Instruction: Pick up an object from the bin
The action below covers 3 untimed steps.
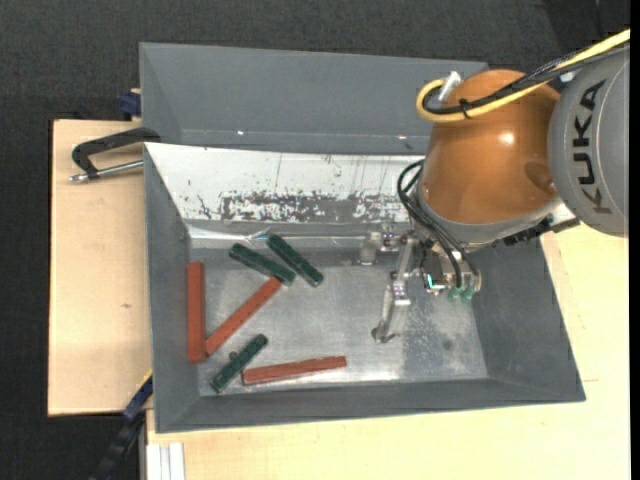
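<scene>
- This looks like a robotics lab or test cell: an industrial arm (592, 158) lettered KUKA hangs over the work area.
- An orange cover (490, 163) wraps its wrist, with yellow and black cables (520, 83) looped openly across the top.
- The work area is a plain grey metal bin (330, 98) with sloped walls, its back wall scuffed and scratched.
- Inside lie plain red and green sticks (294, 370), like test pieces.
- A dark, carpet-like floor (300, 8) surrounds it.

Bin wall (520, 318) partly behind orange cover (485, 153)
</scene>
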Motion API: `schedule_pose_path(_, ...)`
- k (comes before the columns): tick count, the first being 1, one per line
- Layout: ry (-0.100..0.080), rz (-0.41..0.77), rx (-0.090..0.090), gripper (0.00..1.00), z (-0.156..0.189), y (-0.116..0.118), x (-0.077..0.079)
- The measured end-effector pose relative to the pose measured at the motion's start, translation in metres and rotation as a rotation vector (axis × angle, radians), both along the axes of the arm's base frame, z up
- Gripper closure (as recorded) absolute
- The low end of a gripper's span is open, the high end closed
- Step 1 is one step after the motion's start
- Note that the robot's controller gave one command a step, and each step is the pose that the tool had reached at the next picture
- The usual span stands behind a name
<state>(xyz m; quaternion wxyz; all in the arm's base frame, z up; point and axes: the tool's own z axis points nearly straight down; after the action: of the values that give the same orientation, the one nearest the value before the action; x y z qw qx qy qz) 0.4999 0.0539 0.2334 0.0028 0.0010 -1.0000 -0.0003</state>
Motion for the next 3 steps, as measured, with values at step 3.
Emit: schedule_pose_path(3,-0.011,0.150,0.002,0.00,-0.068,0.102,0.014)
